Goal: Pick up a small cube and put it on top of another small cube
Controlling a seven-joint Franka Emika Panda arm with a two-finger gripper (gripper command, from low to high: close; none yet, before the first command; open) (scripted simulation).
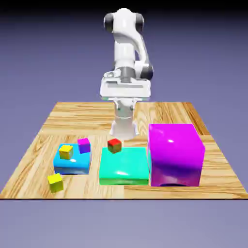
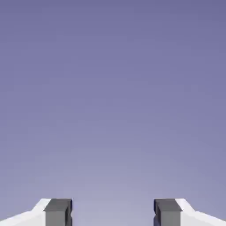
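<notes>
The small lime-yellow cube (image 1: 55, 182) with greenish sides lies on the wooden table near its front edge, at the exterior view's left. Another small yellow cube (image 1: 66, 151), with orange-brown sides, rests on a low blue block (image 1: 72, 164) beside a small purple cube (image 1: 84, 145). A small red cube (image 1: 114, 145) sits at the back edge of a teal block (image 1: 123, 167). My gripper (image 1: 125, 97) hangs high at the table's far side, well away from all the cubes. In the hand view the gripper (image 2: 113, 212) is open and empty, with only the backdrop ahead.
A big magenta cube (image 1: 175, 155) stands at the exterior view's right, taller than the other blocks and touching the teal block. The wooden table (image 1: 77, 116) ends just in front of the blocks.
</notes>
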